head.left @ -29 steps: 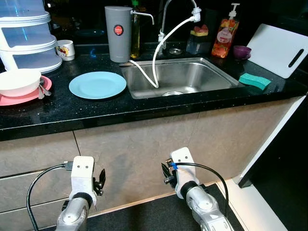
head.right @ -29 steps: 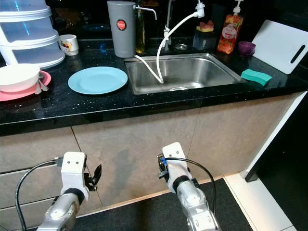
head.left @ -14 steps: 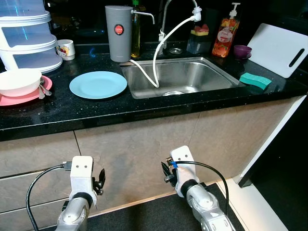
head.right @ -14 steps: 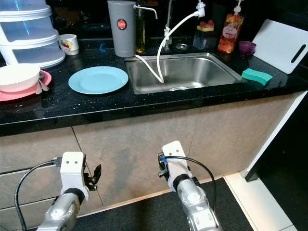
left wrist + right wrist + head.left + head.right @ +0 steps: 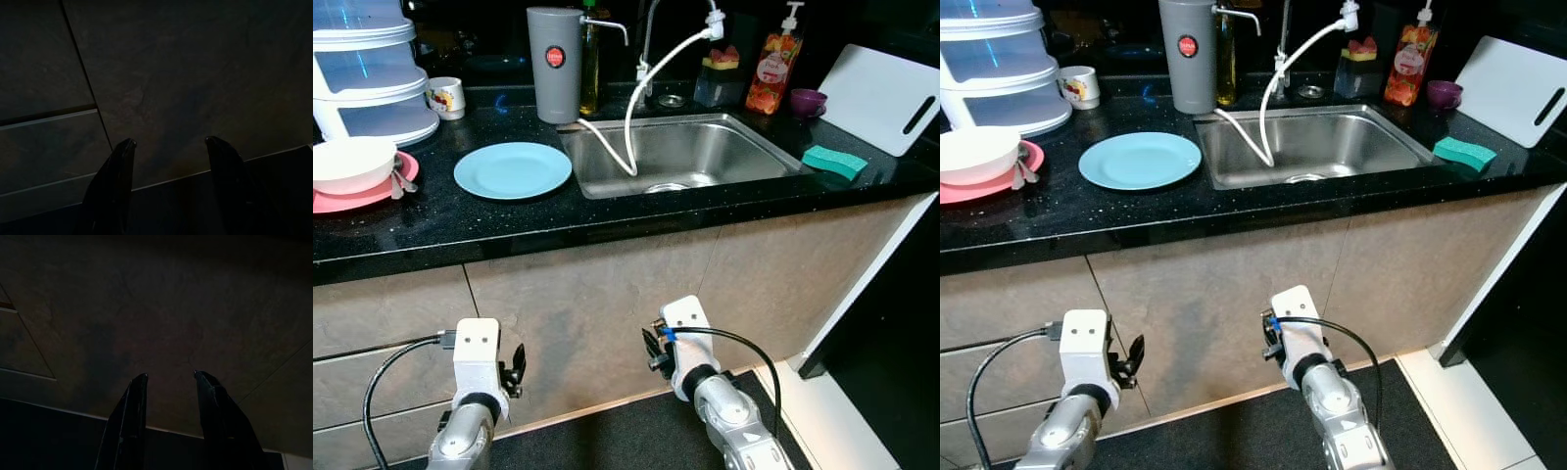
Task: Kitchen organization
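A light blue plate [image 5: 513, 170] lies on the black counter [image 5: 607, 223] just left of the steel sink [image 5: 773, 152]. At the far left a white bowl [image 5: 350, 164] sits on a pink plate [image 5: 374, 197] with a spoon beside it. A green sponge [image 5: 833, 162] rests right of the sink. Both arms hang low in front of the beige cabinet fronts. My left gripper [image 5: 168, 142] is open with nothing between its fingers. My right gripper [image 5: 168, 374] is also open and holds nothing, facing the cabinet panel.
Along the back stand stacked clear food covers [image 5: 372, 69], a mug [image 5: 444, 98], a grey water dispenser [image 5: 554, 67], a soap bottle [image 5: 773, 64] and a purple cup [image 5: 809, 102]. A white cutting board [image 5: 886, 98] leans at the right. A white hose [image 5: 641, 88] droops into the sink.
The head view has shifted very slightly. Both arms hang where they were and nothing on the counter has moved.
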{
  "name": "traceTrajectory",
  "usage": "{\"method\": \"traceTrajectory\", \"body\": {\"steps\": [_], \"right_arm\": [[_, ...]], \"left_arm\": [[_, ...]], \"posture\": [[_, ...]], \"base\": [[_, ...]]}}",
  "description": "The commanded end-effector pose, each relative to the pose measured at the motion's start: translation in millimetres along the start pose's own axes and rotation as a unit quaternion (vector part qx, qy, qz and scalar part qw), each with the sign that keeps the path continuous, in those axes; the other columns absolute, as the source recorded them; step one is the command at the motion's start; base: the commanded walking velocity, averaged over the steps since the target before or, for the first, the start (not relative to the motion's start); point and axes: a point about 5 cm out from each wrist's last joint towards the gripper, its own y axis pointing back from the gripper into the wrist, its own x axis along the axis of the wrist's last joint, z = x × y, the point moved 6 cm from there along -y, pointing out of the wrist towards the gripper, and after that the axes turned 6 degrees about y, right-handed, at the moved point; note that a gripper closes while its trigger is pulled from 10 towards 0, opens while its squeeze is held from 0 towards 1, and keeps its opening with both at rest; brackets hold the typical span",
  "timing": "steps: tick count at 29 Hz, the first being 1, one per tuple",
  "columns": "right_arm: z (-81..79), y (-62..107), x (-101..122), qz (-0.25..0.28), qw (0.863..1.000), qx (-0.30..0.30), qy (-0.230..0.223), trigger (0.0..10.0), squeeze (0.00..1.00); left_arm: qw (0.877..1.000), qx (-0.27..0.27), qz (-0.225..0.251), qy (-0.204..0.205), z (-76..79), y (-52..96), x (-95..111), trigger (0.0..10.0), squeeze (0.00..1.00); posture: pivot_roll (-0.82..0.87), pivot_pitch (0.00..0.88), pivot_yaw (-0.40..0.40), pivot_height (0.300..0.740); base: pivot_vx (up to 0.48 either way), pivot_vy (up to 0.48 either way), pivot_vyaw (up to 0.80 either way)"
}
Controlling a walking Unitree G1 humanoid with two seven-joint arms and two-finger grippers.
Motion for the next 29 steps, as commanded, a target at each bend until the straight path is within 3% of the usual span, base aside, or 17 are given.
{"method": "traceTrajectory", "body": {"steps": [1, 12, 17, 18, 20, 22, 26, 28, 29], "right_arm": [[2.1, 0.3, -0.8, -0.007, 1.000, -0.002, -0.001, 10.0, 0.00], [4.5, -1.6, 1.3, -0.007, 1.000, -0.005, 0.008, 10.0, 0.00], [1.7, 0.2, -1.3, -0.020, 0.998, 0.011, 0.051, 10.0, 0.00], [-8.0, 2.7, -0.9, -0.025, 0.995, 0.045, 0.084, 10.0, 0.00], [-10.9, 3.7, 6.4, -0.015, 0.991, 0.049, 0.120, 10.0, 0.00], [-20.7, 4.7, 7.2, -0.016, 0.990, 0.073, 0.123, 10.0, 0.00], [-18.9, 5.4, 0.1, -0.033, 0.984, 0.060, 0.164, 10.0, 0.00], [-12.3, 4.0, -1.1, -0.032, 0.959, 0.029, 0.279, 10.0, 0.00], [-12.9, 3.0, 0.0, -0.027, 0.951, 0.027, 0.306, 10.0, 0.00]], "left_arm": [[1.000, 0.001, -0.008, 0.001, -0.7, 0.3, -2.3, 10.0, 0.00], [1.000, 0.004, -0.009, 0.006, -1.4, -2.0, -1.0, 10.0, 0.00], [1.000, 0.006, -0.008, 0.004, -0.3, -2.4, -0.1, 10.0, 0.00], [1.000, 0.015, -0.007, 0.006, -3.9, -2.2, 0.6, 10.0, 0.00], [1.000, 0.019, -0.008, 0.010, -5.6, -2.1, 0.4, 10.0, 0.00], [1.000, 0.016, -0.009, 0.009, -5.2, -2.6, 0.3, 10.0, 0.00], [1.000, 0.011, -0.010, 0.004, -3.6, -3.9, 0.8, 10.0, 0.00], [1.000, 0.010, -0.011, 0.004, -3.6, -4.9, 0.9, 10.0, 0.00], [1.000, 0.010, -0.011, 0.004, -3.8, -5.4, 1.0, 10.0, 0.00]], "posture": [[-0.05, 0.087, -0.004, 0.740], [-0.06, 0.094, 0.000, 0.740], [-0.03, 0.099, -0.004, 0.740], [-0.04, 0.101, 0.001, 0.740], [-0.04, 0.101, 0.001, 0.740], [-0.04, 0.101, 0.008, 0.740], [-0.04, 0.099, 0.014, 0.740], [-0.04, 0.097, 0.016, 0.740], [-0.04, 0.098, 0.016, 0.740]], "base": [[0.000, 0.000, 0.00], [0.000, 0.000, 0.00], [0.000, 0.000, 0.00], [0.000, 0.000, 0.00], [0.000, 0.000, 0.00], [0.000, 0.000, 0.00], [0.000, 0.000, 0.00], [0.000, 0.000, 0.00], [0.000, 0.000, 0.00]]}}
